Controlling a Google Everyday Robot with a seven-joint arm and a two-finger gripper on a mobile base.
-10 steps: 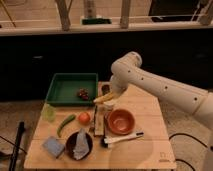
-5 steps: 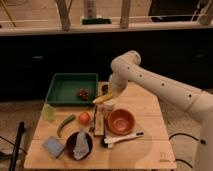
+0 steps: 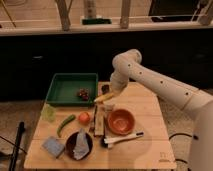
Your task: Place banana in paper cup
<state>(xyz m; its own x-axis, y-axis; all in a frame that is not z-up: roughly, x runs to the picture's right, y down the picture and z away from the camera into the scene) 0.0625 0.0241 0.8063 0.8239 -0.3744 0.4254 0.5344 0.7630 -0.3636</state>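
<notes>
My gripper [image 3: 107, 93] hangs from the white arm, just right of the green tray, at the back of the wooden table. It is shut on the banana [image 3: 103, 98], a small pale-yellow curved fruit that sticks out to the left below it, held well above the table. The paper cup [image 3: 108, 107], small and white, stands just below the banana, against the back left rim of the orange bowl [image 3: 121, 121]. The banana is over the cup's far side, apart from it.
A green tray [image 3: 65, 87] holds dark fruit [image 3: 83, 93]. A green vegetable [image 3: 65, 124], a red-orange fruit [image 3: 84, 118], a wooden block [image 3: 99, 121], a dark bowl with cloth [image 3: 79, 145], a blue sponge [image 3: 52, 147] and a white-handled brush [image 3: 122, 138] lie in front.
The arm has shifted only slightly, its elbow a little higher. The banana stays in the gripper at almost the same spot over the cup.
</notes>
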